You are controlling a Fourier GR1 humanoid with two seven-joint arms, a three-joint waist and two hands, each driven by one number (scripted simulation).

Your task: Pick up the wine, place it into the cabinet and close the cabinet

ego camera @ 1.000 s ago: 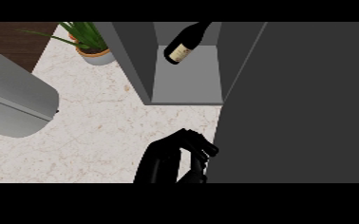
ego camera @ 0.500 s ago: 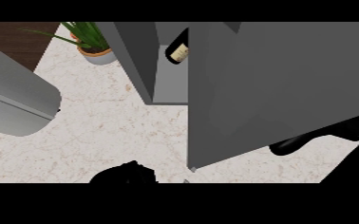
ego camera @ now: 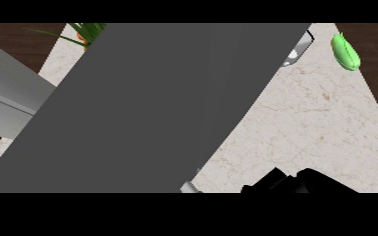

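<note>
Cabinet door swung across since before, hiding wine; right hand low-right, fingers prob. curled, can't tell.

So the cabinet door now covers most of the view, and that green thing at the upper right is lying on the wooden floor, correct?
Not quite. The head view shows the grey cabinet door filling most of the frame, but the green thing at the upper right lies on the pale marble counter, near its edge, not on the wooden floor. The rest of your statement holds.
</note>
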